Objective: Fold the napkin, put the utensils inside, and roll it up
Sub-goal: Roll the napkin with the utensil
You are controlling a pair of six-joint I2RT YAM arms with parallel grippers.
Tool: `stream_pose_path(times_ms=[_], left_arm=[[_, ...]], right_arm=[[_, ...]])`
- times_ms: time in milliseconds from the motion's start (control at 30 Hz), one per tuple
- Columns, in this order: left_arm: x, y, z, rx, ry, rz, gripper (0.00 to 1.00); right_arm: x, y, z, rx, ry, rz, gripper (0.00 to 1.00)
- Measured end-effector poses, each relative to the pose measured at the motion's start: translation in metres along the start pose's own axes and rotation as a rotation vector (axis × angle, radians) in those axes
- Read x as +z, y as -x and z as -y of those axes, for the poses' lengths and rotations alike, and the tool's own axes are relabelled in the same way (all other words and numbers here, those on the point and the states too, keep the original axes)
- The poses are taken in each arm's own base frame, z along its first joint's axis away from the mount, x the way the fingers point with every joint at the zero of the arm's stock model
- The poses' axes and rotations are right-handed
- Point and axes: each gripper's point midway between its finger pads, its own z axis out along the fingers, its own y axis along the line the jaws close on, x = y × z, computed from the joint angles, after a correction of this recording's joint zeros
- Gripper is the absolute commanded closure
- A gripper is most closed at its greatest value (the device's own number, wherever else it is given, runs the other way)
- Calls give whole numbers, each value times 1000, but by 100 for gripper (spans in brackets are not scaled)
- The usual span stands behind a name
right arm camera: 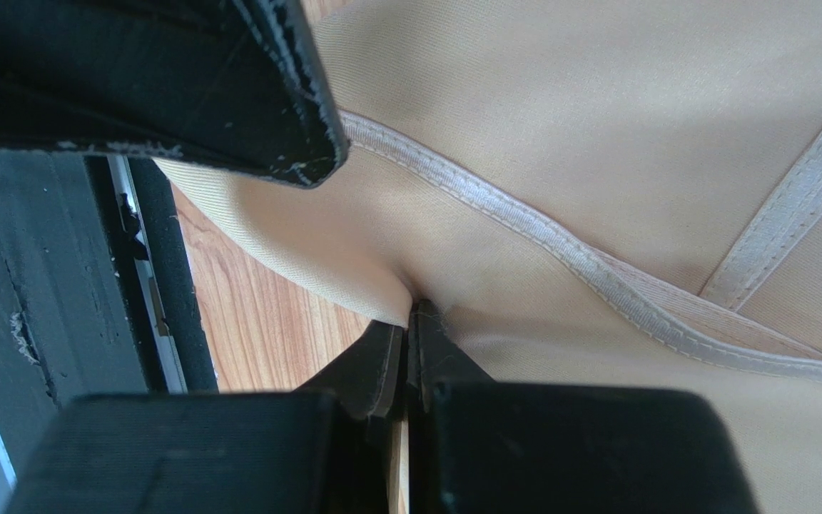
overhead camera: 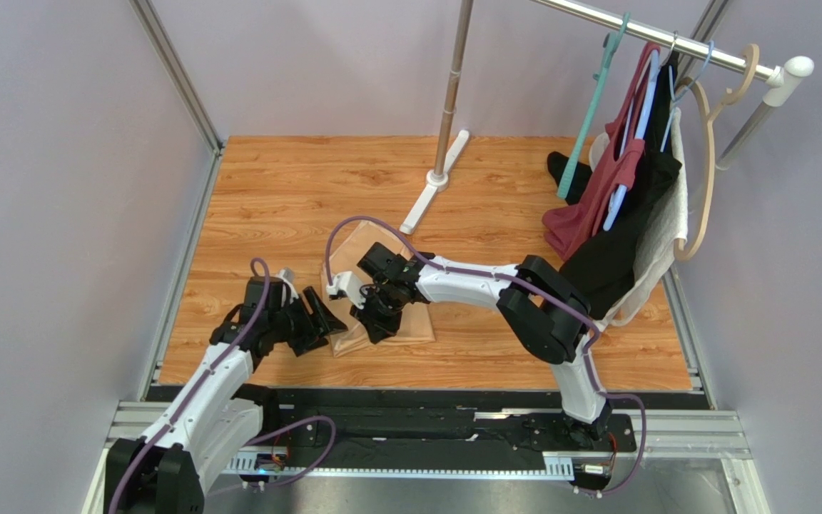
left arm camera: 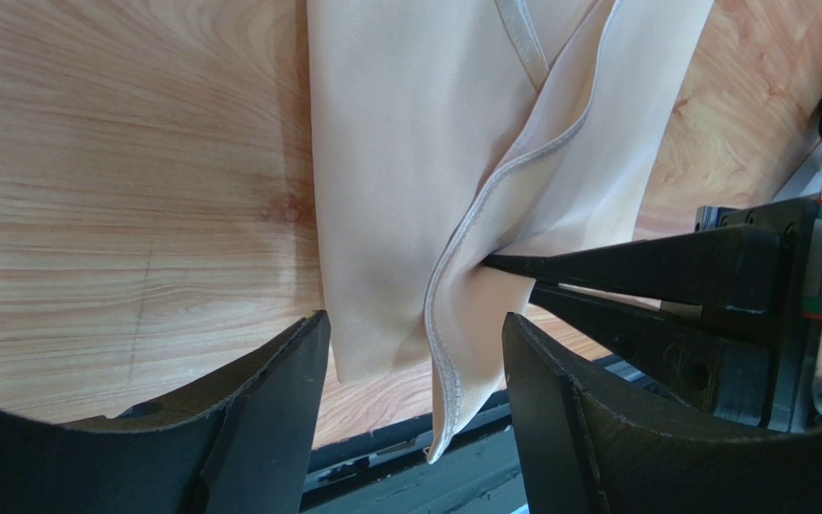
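Observation:
The peach-tan napkin lies partly folded near the table's front edge, with one hemmed layer lifted. My right gripper is shut on a fold of it; the right wrist view shows the tips pinching the cloth. My left gripper is open just left of it. In the left wrist view its jaws straddle the napkin's hanging hemmed corner without touching it, and the right gripper's fingers enter from the right. A small white piece by the left arm is part of its gripper.
A metal pole with a long white foot stands at the back centre. Dark red, black and white garments hang on a rail at the right. The table's front edge and black rail lie just below the napkin. Grey walls close both sides.

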Motion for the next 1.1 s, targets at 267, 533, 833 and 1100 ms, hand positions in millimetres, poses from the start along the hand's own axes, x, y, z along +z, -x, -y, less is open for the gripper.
stream_pose_path(times_ms=[267, 533, 833, 1100], left_arm=[[8, -20, -13, -28, 32, -50, 34], [13, -19, -14, -43, 37, -56, 35], [24, -17, -7, -48, 3, -88, 44], [27, -19, -11, -45, 17, -98, 58]], right_arm=[[1, 1, -2, 7, 11, 9, 100], [1, 2, -4, 15, 19, 15, 100], [2, 3, -4, 15, 22, 19, 100], [2, 3, -4, 18, 26, 22, 100]])
